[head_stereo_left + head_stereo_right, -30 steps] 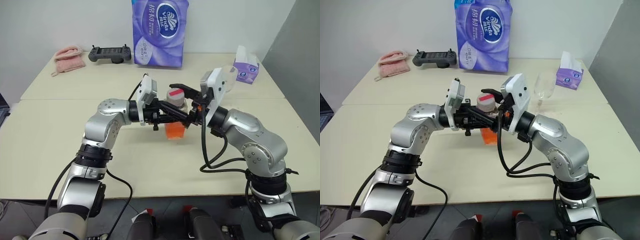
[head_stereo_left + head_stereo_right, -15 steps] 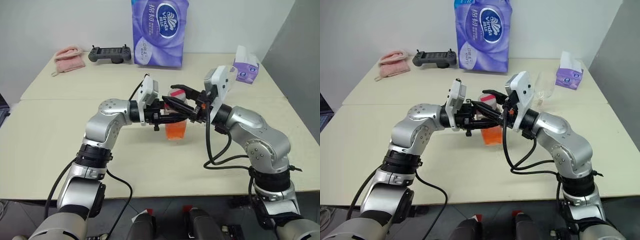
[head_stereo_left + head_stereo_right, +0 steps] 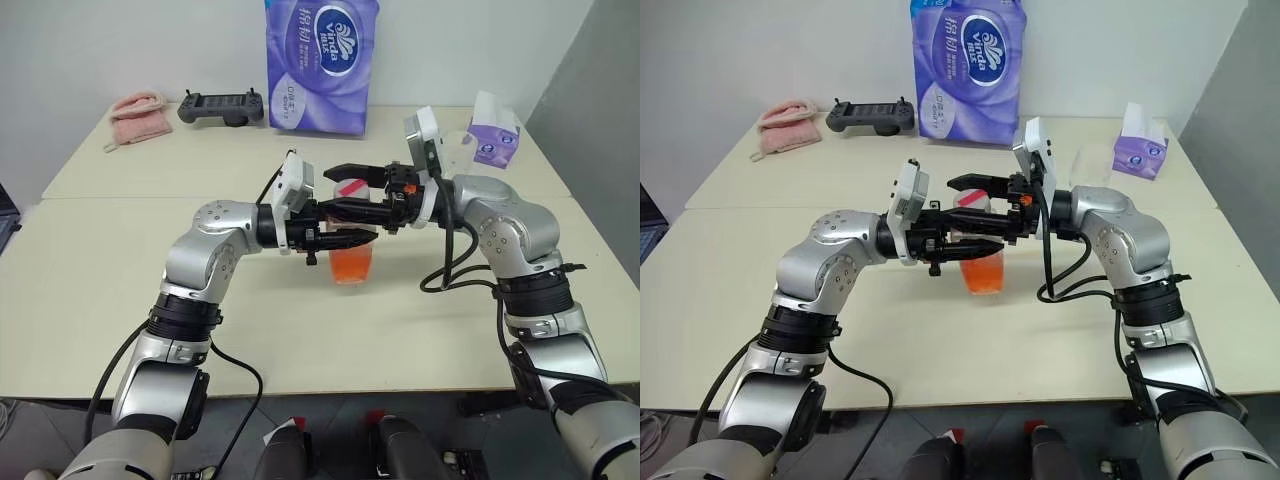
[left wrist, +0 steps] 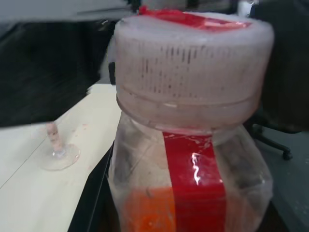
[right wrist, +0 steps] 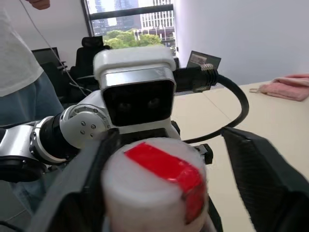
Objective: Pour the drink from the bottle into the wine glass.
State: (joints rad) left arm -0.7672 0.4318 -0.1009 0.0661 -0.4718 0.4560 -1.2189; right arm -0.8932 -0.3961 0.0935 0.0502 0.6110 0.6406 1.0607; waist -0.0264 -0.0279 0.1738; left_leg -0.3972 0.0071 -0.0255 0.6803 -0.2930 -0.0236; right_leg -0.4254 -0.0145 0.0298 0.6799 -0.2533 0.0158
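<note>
My left gripper [image 3: 350,230] is shut on the bottle [image 3: 352,262], holding it upright above the middle of the table [image 3: 120,270]. Orange-red drink [image 3: 983,276] fills the bottle's lower part. The pale cap [image 5: 154,188] with a red strip is on. My right gripper [image 3: 348,189] reaches in from the right, level, and stands open with a finger on each side of the cap and gaps showing. The wine glass [image 3: 1091,163] stands behind my right arm at the back right. Its stem and foot [image 4: 59,155] show past the bottle [image 4: 193,159].
Along the back of the table lie a pink cloth [image 3: 135,115], a black controller [image 3: 222,106], a tall purple tissue pack [image 3: 320,60] and a purple tissue box [image 3: 493,130]. A person [image 5: 19,72] stands beyond my left arm.
My right wrist has swung round so its fingers point level to the left, and its jaws have narrowed slightly around the cap. The left gripper and bottle have stayed put.
</note>
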